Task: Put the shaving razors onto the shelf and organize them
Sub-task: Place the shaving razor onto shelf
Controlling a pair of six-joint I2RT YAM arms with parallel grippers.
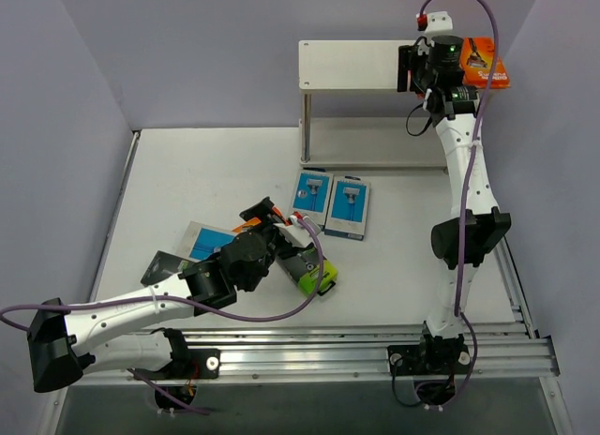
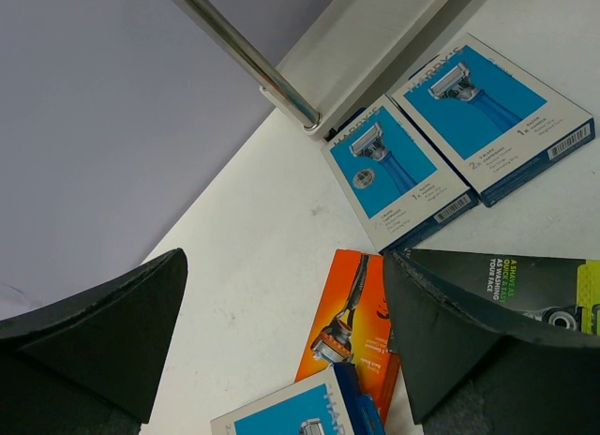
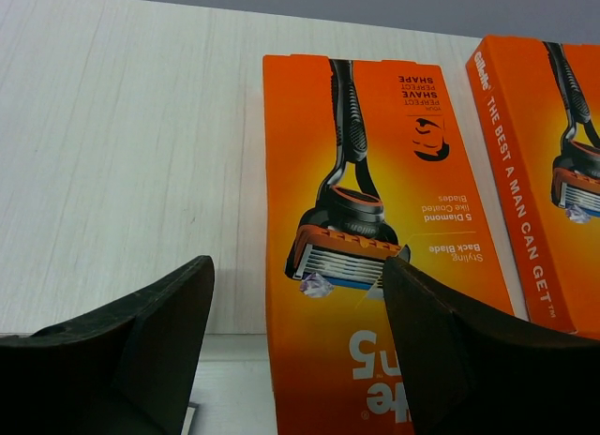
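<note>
On top of the shelf (image 1: 352, 65), toward its right end, the inner orange pack (image 3: 366, 172) lies flat with the outer orange pack (image 3: 553, 126) just beside it, long edges parallel. It looks like a tidy row going down by colour. The right gripper (image 3: 298, 285) hangs over the inner one with its jaws well apart: one finger stands over bare board clear of the pack's edge, the other overlaps its face. Nothing is clamped. I'd call it a letting-go or a squaring nudge.

In front of the shelf, on the table (image 1: 187, 172), the first blue pack (image 2: 403, 172) and second blue pack (image 2: 492, 107) sit side by side near its post. Further out is a loose heap: the third orange pack (image 2: 352, 313), the black-and-lime pack (image 2: 525, 285) and the third blue pack (image 2: 300, 416). The left gripper (image 2: 283, 262) hovers above that heap, spread very wide and empty, with the orange one under the gap — lined up, I'd guess, for the next pick.
</note>
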